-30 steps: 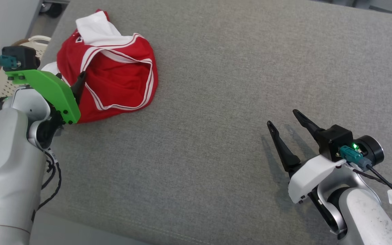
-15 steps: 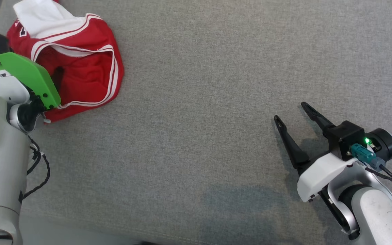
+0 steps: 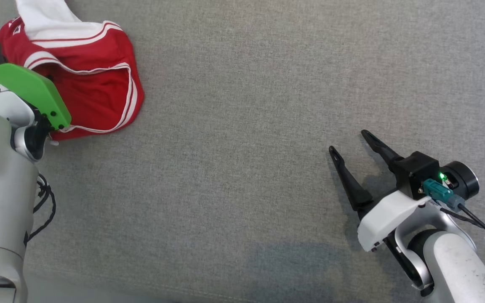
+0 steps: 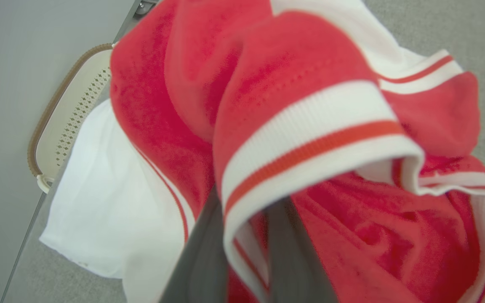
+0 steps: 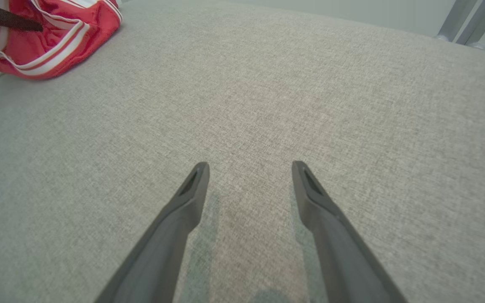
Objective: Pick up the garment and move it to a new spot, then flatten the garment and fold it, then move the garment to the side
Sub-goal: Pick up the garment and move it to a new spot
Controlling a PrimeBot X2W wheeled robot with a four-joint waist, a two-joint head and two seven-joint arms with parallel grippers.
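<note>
The garment (image 3: 91, 84) is a red jersey with white and red striped trim, crumpled at the far left of the grey fabric surface (image 3: 246, 126). In the left wrist view the garment (image 4: 310, 126) is very close, and my left gripper (image 4: 246, 202) is shut on its striped hem, which folds over the two dark fingers. In the head view a green wrist mount (image 3: 27, 90) covers those fingers. My right gripper (image 3: 348, 141) stands open at the right, just above bare fabric and far from the garment (image 5: 49, 46). Nothing lies between its fingers in the right wrist view (image 5: 249, 165).
A beige perforated basket (image 4: 57, 122) sits past the surface's left edge, beside the garment. Metal legs (image 5: 461, 19) stand beyond the far edge. The surface's front edge runs along the bottom of the head view.
The head camera has shifted, so the garment now sits nearer the picture's left corner. My left gripper has closed on the garment's striped hem. The right gripper stays open in much the same place.
</note>
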